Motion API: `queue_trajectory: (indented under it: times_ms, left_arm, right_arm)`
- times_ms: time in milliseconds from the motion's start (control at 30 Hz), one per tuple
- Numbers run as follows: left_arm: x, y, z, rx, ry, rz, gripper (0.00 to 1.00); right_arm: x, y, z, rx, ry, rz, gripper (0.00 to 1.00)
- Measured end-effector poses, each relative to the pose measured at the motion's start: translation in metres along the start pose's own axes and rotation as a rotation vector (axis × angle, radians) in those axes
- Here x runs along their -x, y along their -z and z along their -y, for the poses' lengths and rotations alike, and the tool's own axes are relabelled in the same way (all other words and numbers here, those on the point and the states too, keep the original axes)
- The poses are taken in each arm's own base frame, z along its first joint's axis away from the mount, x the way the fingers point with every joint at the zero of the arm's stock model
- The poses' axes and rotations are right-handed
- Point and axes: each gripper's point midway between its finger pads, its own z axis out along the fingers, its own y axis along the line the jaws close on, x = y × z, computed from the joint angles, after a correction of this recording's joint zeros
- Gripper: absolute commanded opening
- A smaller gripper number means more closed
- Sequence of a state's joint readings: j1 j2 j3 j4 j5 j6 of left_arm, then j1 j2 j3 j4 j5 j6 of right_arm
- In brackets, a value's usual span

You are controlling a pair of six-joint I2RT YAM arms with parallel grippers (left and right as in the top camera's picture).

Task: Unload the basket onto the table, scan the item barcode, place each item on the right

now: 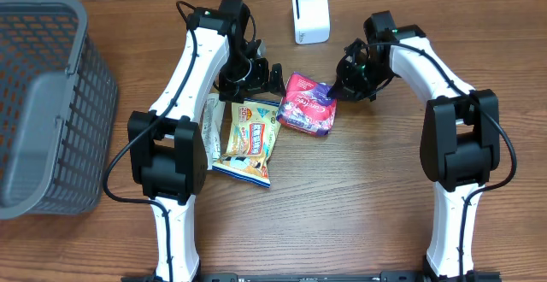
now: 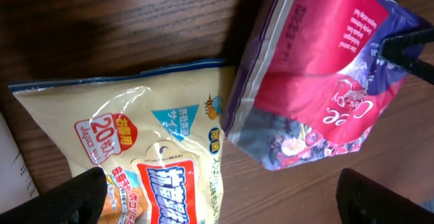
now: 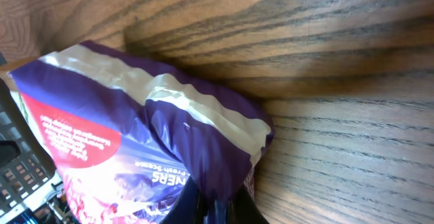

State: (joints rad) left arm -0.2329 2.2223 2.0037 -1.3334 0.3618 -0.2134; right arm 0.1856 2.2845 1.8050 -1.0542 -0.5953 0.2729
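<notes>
A pink and purple bag [image 1: 306,104] lies in the middle of the table, below the white scanner [image 1: 309,14]. My right gripper [image 1: 339,91] is shut on its right-hand corner; the right wrist view shows the purple foil [image 3: 122,136] pinched between the jaws of that gripper [image 3: 220,207]. My left gripper [image 1: 259,81] hovers open just left of the bag, over the top of a yellow bag [image 1: 248,141]. In the left wrist view the open gripper [image 2: 224,203] spans the yellow bag [image 2: 156,156] and bare wood, with the pink bag [image 2: 319,81] beyond it. No barcode shows.
A grey plastic basket [image 1: 51,102] stands at the left edge of the table. A thin white packet [image 1: 209,120] lies against the yellow bag's left side. Bare wood stretches along the table's front and right.
</notes>
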Motion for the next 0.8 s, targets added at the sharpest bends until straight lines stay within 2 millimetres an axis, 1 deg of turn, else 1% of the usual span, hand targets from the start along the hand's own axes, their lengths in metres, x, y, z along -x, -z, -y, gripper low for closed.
queue_trajectory:
  times_ms: [67,133,167,233,267,333,367,533,633,800]
  left_arm:
    - [0.002,0.0,0.0,-0.001,-0.003,0.007,1.0]
    - [0.002,0.0,0.001,-0.002,-0.004,0.01,1.0]
    - [0.002,0.0,0.001,-0.002,-0.004,0.01,1.0]
    - [0.002,0.0,0.001,-0.002,-0.004,0.009,1.0]
    - [0.002,0.0,0.001,-0.002,-0.004,0.01,1.0]
    - [0.002,0.0,0.001,-0.002,-0.004,0.01,1.0]
    - [0.002,0.0,0.001,-0.002,-0.004,0.01,1.0]
    - [0.002,0.0,0.001,-0.002,-0.004,0.01,1.0]
    - [0.002,0.0,0.001,-0.002,-0.004,0.01,1.0]
    - [0.002,0.0,0.001,-0.002,-0.004,0.01,1.0]
  right_arm:
    - [0.004,0.006,-0.002,-0.006,-0.004,0.013,0.04]
    - [0.013,0.017,-0.006,-0.003,-0.007,0.044,0.04]
    - [0.027,0.03,-0.014,0.01,-0.002,0.092,0.04]
    - [0.045,0.048,-0.023,0.033,-0.001,0.161,0.04]
    - [0.053,0.055,-0.027,0.043,0.001,0.191,0.04]
    - [0.077,0.07,-0.038,0.085,-0.004,0.286,0.04]
    - [0.086,0.076,-0.041,0.101,-0.005,0.32,0.04]
    - [0.124,0.096,-0.058,0.181,-0.088,0.481,0.04]
    - [0.14,0.104,-0.064,0.206,-0.146,0.56,0.04]
    - [0.158,0.115,-0.072,0.25,-0.273,0.66,0.04]
